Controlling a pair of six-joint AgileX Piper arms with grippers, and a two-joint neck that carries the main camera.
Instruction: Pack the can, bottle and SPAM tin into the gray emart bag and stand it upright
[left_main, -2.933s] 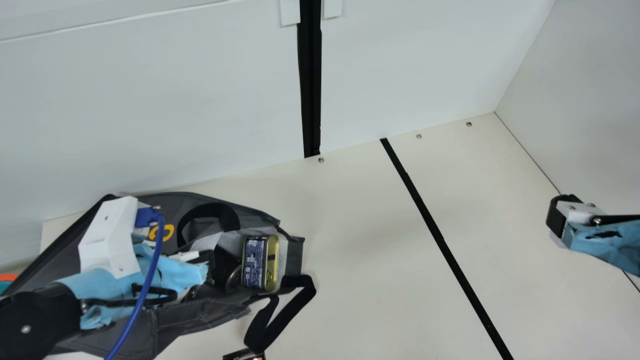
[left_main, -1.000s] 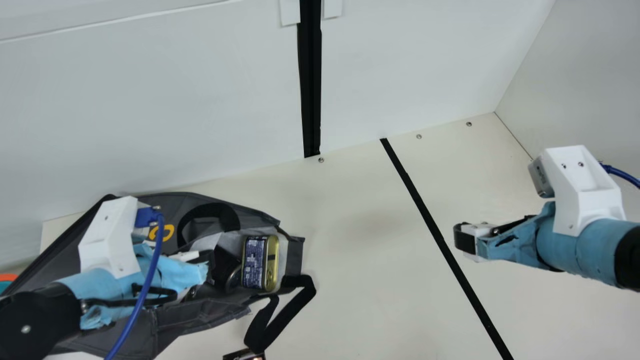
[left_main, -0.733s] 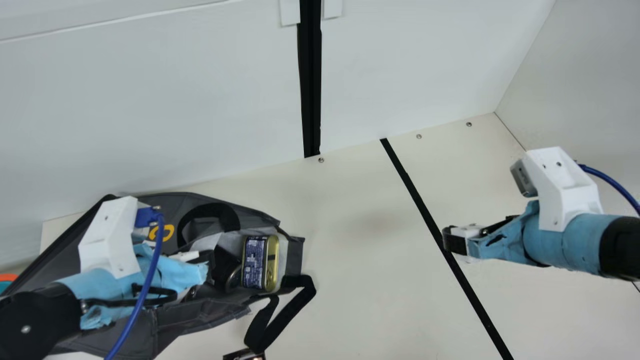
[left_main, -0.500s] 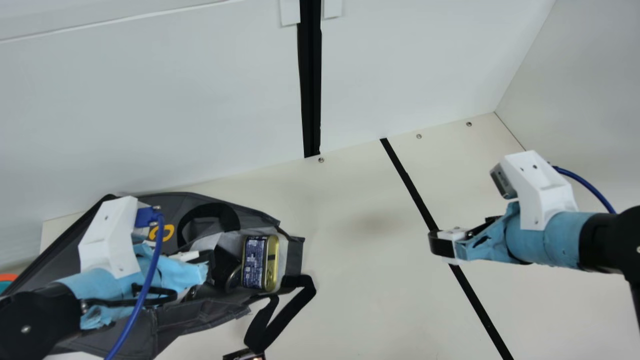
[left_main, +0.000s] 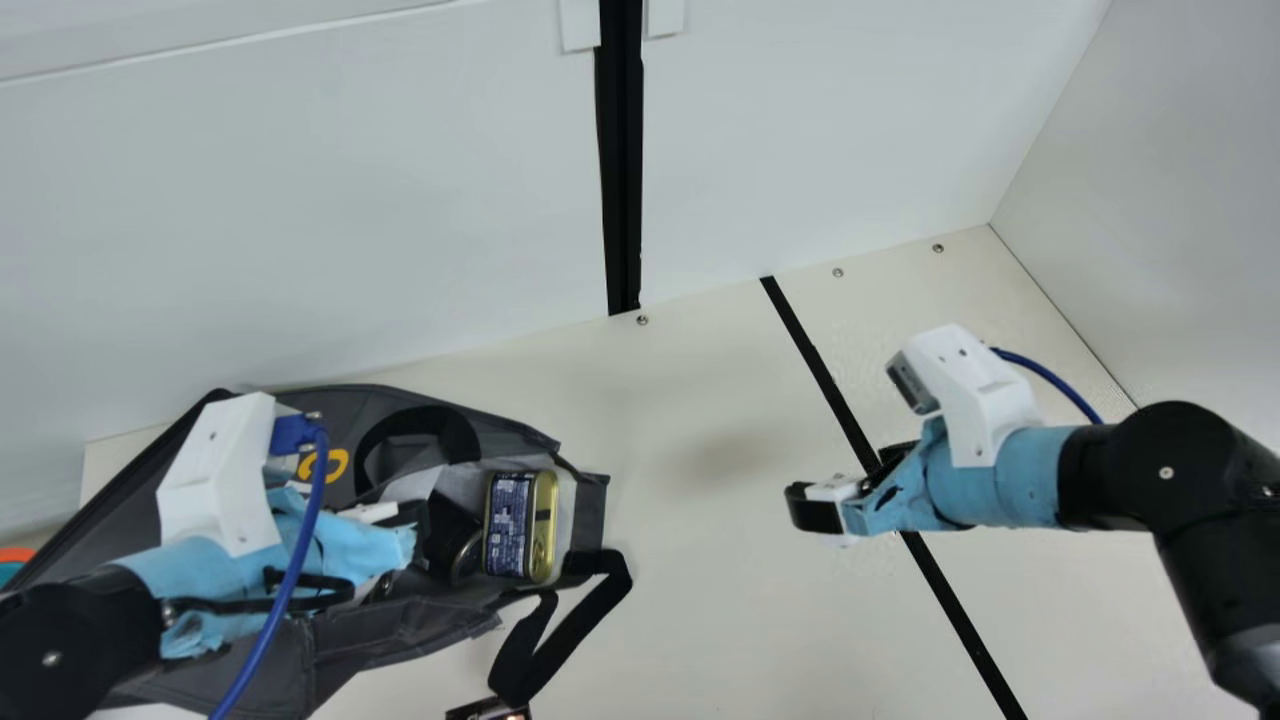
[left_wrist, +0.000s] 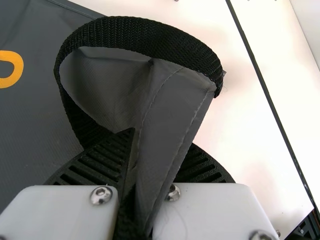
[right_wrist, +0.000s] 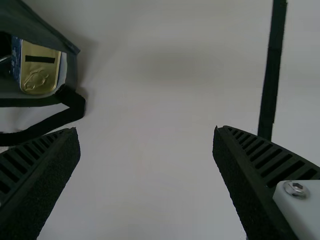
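Note:
In the main view the gray bag (left_main: 400, 625) lies on its side at the left, its mouth facing right. The SPAM tin (left_main: 508, 527) rests just inside the mouth, with a dark round-ended item (left_main: 462, 550) beside it; which item that is I cannot tell. My left gripper (left_main: 408, 522) is at the bag; in the left wrist view the left gripper (left_wrist: 162, 139) is shut on gray bag fabric beneath a black handle (left_wrist: 145, 37). Over the table right of the bag is my right gripper (left_main: 815, 508). In the right wrist view the right gripper (right_wrist: 146, 131) stands open with nothing between its fingers.
A black strap (left_main: 580, 630) trails from the bag's mouth onto the table (left_main: 700, 600). A small dark object (left_main: 490, 710) sits at the bottom edge, an orange and teal thing (left_main: 14, 562) at the left edge. White walls stand behind and at the right.
The right arm has come in from the right edge and moved left across the black line toward the bag. The left arm, bag and tin have kept still.

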